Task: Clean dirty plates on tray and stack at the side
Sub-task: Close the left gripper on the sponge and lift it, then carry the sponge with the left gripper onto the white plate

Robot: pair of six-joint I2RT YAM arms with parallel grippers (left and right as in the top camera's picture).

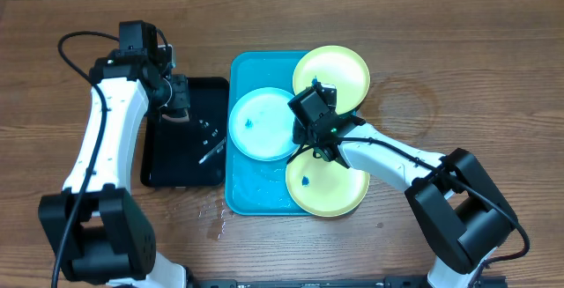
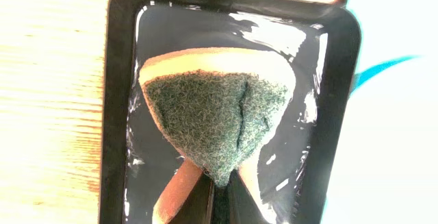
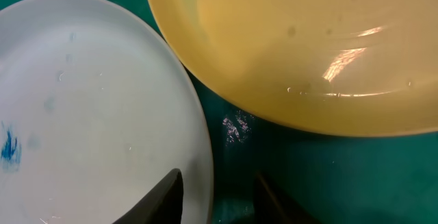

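**Finding.** The sponge (image 2: 215,114) is being held pinched in the closed left tool (image 2: 217,207) above the wet black tray (image 2: 116,114). The right tool (image 3: 219,196) is standing partly open and empty, with its fingers set either side of the rim of the cyan plate (image 3: 89,101). That plate is lying centre-left on the turquoise tray (image 1: 236,191). One yellow plate (image 1: 339,68) is overhanging the tray's far rim and another (image 1: 333,191) its near right corner.

**Advice.** It is judged that the cyan plate is being secured for scrubbing. The rim is best gripped clear of the blue smear (image 3: 8,145), and lightly, since the wet tray may be letting plates slide.

**Obscured.**
- The bases of the left fingers are being cut off at the frame edge.
- Which yellow plate is being shown by the right wrist camera cannot be told.
- The plate overlaps beneath the right arm are being hidden from overhead.
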